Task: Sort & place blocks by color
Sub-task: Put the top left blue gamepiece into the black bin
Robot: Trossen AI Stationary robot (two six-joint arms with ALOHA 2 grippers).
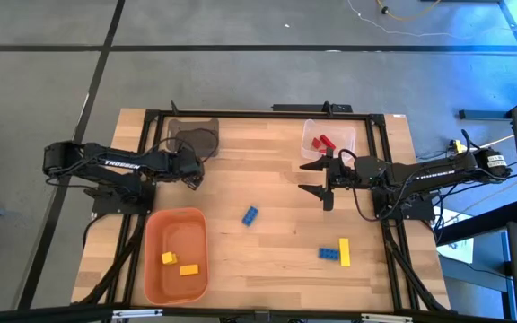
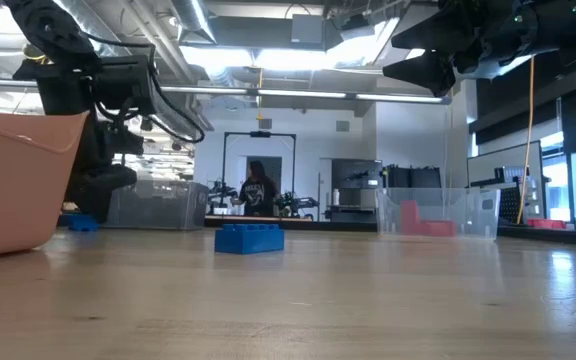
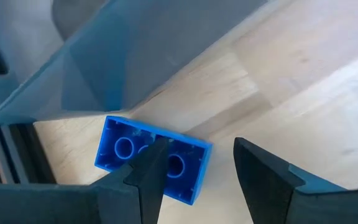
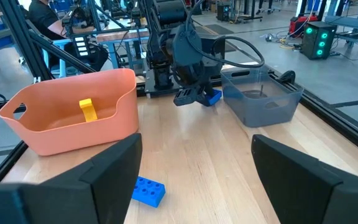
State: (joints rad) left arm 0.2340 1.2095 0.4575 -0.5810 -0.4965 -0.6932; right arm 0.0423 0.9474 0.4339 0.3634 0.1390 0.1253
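My left gripper [image 1: 189, 175] is open and hovers by the grey bin [image 1: 193, 136]. Under it a blue block [image 3: 129, 149] lies studs-down on the table, just outside the bin wall [image 3: 104, 68]; one finger stands over the block, the other beside it. In the low view the block [image 2: 81, 222] rests on the wood with a gap below my left gripper [image 2: 106, 185]. My right gripper [image 1: 317, 178] is open, raised over the table in front of the clear bin [image 1: 328, 139], which holds red blocks [image 1: 323, 142]. Another blue block [image 1: 250, 215] lies mid-table.
The orange bin [image 1: 151, 260] at the near left holds two yellow blocks [image 1: 169, 258]. A blue block [image 1: 330, 253] and a yellow block [image 1: 345, 251] lie side by side near the right front. A black frame rail [image 1: 267, 114] borders the table. A person [image 2: 258, 190] stands far behind.
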